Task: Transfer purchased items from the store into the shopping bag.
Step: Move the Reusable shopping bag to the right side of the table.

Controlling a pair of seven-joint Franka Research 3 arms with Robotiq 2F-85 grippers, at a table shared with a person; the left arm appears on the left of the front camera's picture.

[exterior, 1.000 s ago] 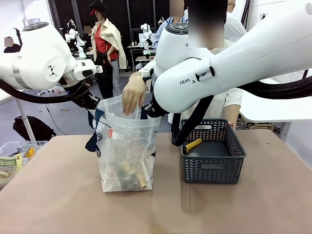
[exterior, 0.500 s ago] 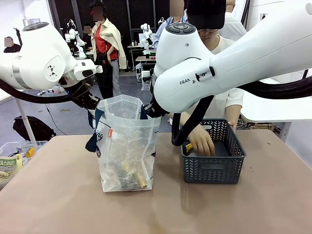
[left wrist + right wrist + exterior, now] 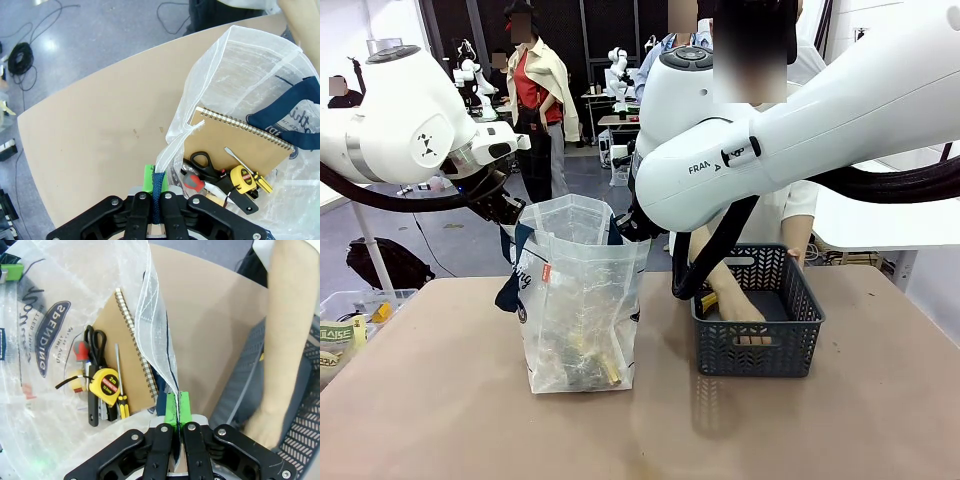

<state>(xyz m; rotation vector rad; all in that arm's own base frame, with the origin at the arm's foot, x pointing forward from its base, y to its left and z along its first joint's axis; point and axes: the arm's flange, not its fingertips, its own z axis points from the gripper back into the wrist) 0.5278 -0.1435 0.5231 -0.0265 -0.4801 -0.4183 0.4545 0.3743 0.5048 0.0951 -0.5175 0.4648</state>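
The shopping bag point(image 3: 582, 310) stands on the tabletop point(image 3: 450, 420), a bit left of the middle. The store point(image 3: 760, 355), a dark grey basket, stands just beside it, toward the right edge of the tabletop.

The left pincer point(image 3: 159, 181) is squeezed tight on the bag's navy strap point(image 3: 159, 192) and the thin rim next to it. The right pincer point(image 3: 177, 407) is squeezed tight on the other side of the rim. So the mouth of the bag is pulled wide, and its long way runs from one pincer across to the other.

Down inside the bag lie a brown notebook point(image 3: 240, 145), black scissors point(image 3: 204, 162) and a yellow tape measure point(image 3: 243, 179).

The person's hand point(image 3: 740, 310) reaches down into the basket, close to a yellow piece point(image 3: 708, 298) at the basket's left end. I cannot tell if the hand has hold of it.

What matters next is this: the open mouth is up and to the left of that hand, on the side where the right pincer holds the rim. The hand is much nearer the piece than either pincer, and both pincers are busy with the bag. So I think the hand will lift the piece, carry it left, and drop it in between the two pincers.
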